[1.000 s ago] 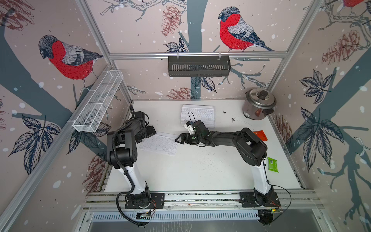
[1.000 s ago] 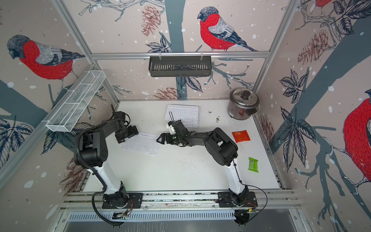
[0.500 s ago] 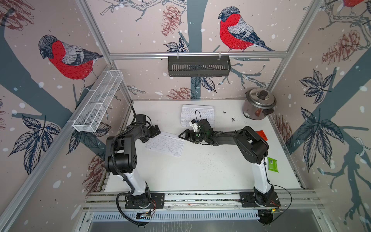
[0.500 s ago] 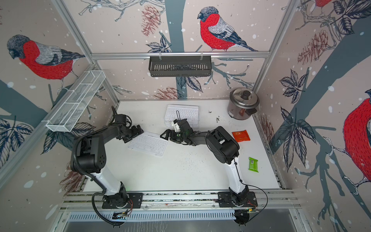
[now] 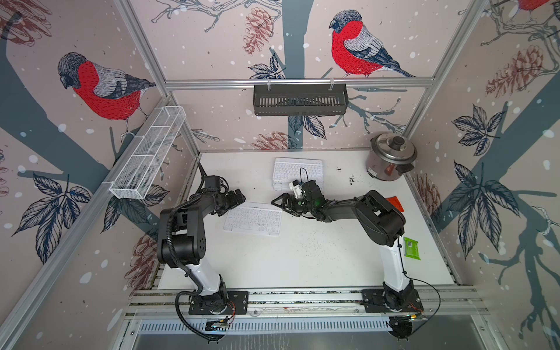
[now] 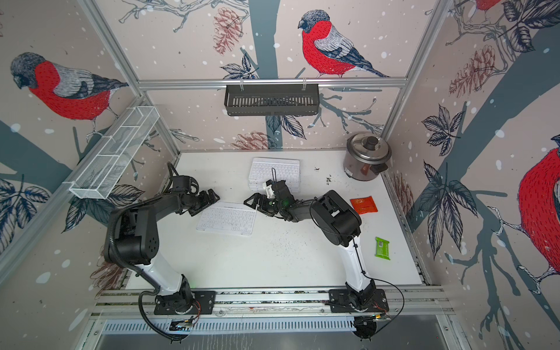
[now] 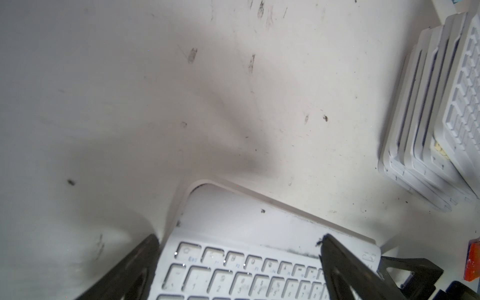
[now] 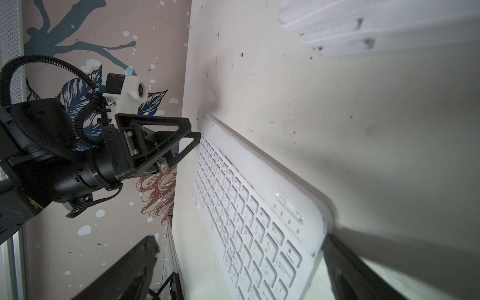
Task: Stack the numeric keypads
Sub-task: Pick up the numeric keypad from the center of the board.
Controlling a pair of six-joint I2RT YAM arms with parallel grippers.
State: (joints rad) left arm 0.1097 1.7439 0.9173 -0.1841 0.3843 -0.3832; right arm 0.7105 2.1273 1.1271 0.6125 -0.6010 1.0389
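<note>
White keypad [image 5: 253, 218] flanked on both ends
It is laid flat on the table [image 5: 303, 257] near the stack of keypads [image 5: 297, 171]; left tool [image 5: 238, 200] and right tool [image 5: 277, 204] are held wide at its far corners.

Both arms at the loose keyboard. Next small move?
Probably close both sets of fingers on the short ends of the loose keyboard: left gripper and right gripper are open, one at each end, and it lies flat, apart from the stack.
</note>
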